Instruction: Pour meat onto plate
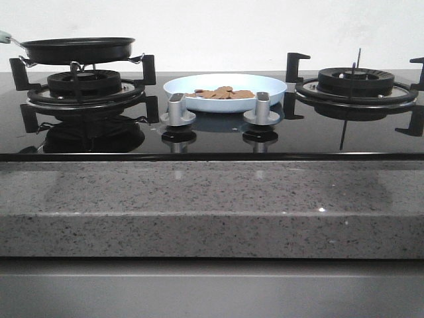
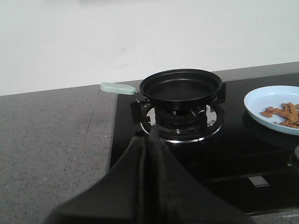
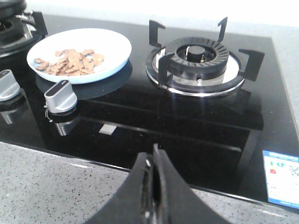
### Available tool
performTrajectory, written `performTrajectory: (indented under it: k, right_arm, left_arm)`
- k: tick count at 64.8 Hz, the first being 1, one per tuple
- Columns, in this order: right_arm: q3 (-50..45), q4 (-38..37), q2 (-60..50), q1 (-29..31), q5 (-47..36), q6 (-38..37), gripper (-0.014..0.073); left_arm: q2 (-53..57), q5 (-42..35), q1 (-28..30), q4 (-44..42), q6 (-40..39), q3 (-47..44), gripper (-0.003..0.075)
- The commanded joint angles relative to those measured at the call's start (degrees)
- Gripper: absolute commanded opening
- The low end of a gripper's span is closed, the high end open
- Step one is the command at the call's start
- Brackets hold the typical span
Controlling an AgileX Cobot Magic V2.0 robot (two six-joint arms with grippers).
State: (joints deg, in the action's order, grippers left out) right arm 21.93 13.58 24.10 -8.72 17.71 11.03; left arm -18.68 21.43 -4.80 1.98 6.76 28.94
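Observation:
The pale-blue plate (image 1: 225,91) sits on the black glass hob between the two burners, and a heap of orange-brown meat (image 1: 223,93) lies in it. The right wrist view shows the same plate (image 3: 112,49) with the meat (image 3: 70,61) spread over its middle. Part of the plate (image 2: 261,100) and some meat (image 2: 282,113) also appear in the left wrist view. My left gripper (image 2: 150,136) is shut and empty, hanging in front of the left burner. My right gripper (image 3: 154,150) is shut and empty above the hob's front edge. Neither arm appears in the front view.
An empty black frying pan (image 1: 78,50) with a pale handle (image 2: 117,88) rests on the left burner (image 1: 83,85). The right burner (image 1: 356,82) is bare. Two silver knobs (image 1: 177,109) (image 1: 261,108) stand in front of the plate. A speckled grey counter (image 1: 212,199) runs along the front.

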Motion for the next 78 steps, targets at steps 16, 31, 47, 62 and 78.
performTrajectory:
  k: [16, 31, 47, 62, 78]
  right_arm:
    - [1.4, 1.46, -0.45, 0.11, -5.1, 0.55, -0.0071]
    - [1.4, 1.46, -0.45, 0.11, -5.05, 0.55, -0.0071]
    - [1.4, 1.46, -0.45, 0.11, -5.05, 0.55, -0.0071]
    - [1.4, 1.46, -0.45, 0.11, -5.06, 0.55, -0.0071]
    - [1.4, 1.46, -0.45, 0.11, -4.85, 0.55, -0.0071]
  left_arm:
    - [-0.44, -4.72, -0.45, 0.52, -0.52, 1.51, -0.002]
    - [-0.44, -4.72, -0.45, 0.52, -0.52, 1.51, -0.002]
    - [-0.44, -4.72, -0.45, 0.52, -0.52, 1.51, -0.002]
    - [0.68, -5.67, -0.45, -1.21, -0.52, -1.73, -0.002]
    - [10.52, -11.34, -0.45, 0.01, -1.33, -15.02, -0.002]
